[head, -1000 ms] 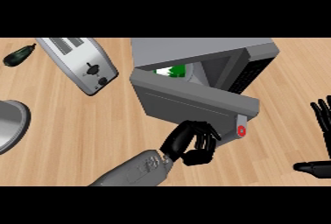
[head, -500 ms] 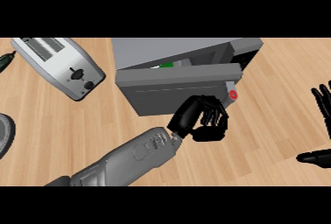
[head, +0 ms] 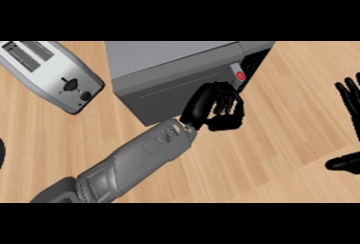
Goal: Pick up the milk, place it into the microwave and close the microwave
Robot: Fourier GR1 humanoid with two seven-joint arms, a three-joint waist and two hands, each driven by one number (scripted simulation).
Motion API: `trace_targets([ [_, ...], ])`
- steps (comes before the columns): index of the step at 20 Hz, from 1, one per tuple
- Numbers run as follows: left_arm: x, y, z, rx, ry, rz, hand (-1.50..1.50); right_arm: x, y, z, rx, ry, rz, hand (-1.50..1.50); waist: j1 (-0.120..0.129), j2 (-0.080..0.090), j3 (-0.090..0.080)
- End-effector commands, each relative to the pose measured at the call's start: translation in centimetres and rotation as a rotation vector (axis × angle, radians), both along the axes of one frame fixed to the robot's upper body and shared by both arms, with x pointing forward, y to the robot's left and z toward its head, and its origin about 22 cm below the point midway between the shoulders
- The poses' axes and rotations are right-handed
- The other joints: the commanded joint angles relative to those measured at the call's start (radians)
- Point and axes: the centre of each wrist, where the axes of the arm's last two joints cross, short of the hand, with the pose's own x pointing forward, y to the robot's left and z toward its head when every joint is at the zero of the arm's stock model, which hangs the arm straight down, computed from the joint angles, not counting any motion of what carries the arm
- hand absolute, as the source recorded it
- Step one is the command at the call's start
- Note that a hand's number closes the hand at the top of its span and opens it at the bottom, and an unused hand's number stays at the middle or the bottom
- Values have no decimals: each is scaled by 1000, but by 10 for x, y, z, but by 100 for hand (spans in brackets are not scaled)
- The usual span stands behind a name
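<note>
Left hand [head: 216, 107], fingers curled and holding nothing, presses the microwave [head: 175, 71] door at the counter's [head: 281, 143] far edge; milk hidden; right hand [head: 349, 124] rests open at the right edge; toaster [head: 53, 74] far-left.

Lighting is coming out even and fairly bright, no clear single source. Wooden surface [head: 295, 71] is showing grain cleanly, no glare. Microwave [head: 169, 71] top is reading flat grey, its front face slightly darker. Toaster [head: 53, 74] is carrying a soft sheen. Shadows are staying faint. Black robot hand [head: 218, 109] is losing detail in the dark.
</note>
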Motion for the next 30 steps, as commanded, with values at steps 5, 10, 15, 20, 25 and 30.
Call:
trace_targets([
  [5,7,-20,28,-47,-52,-10,150,15,11,20,19,-44,162,-150,-37,12,4],
  [10,6,-22,31,-65,-49,8,150,21,22,28,13,-24,250,-150,-41,9,3],
  [15,6,-22,30,-76,-41,40,150,27,28,55,-87,-45,356,150,-51,2,2],
  [20,7,-22,30,-75,-28,46,150,31,57,76,-153,-92,555,150,-55,-1,4],
  [25,9,-22,30,-66,-45,59,150,29,75,88,-175,-117,629,150,-74,-1,5],
  [30,11,-22,32,-84,-40,86,150,23,88,91,-181,-115,675,150,-93,1,6],
])
